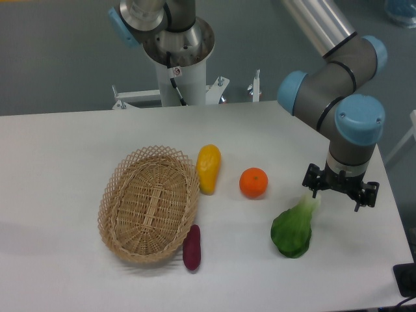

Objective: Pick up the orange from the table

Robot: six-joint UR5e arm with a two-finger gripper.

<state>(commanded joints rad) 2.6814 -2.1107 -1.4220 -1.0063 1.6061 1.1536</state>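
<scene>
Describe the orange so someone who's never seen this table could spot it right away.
On the white table, find the oval wicker basket; just past the long yellow fruit beside it sits the orange. It's the only small, round, bright-orange thing there.

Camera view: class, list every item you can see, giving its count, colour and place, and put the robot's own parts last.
table: one, white, fills most of the view.
basket: one, tan wicker, empty, left of centre.
mango-like fruit: one, yellow-orange, beside the basket's right rim.
orange: one, bright orange, right of the yellow fruit.
purple vegetable: one, dark purple, at the basket's lower right.
leafy green vegetable: one, green, lower right of the orange.
arm: one, grey with blue caps, upper right.
gripper: one, black, over the leafy vegetable's pale end; jaws open.
</scene>
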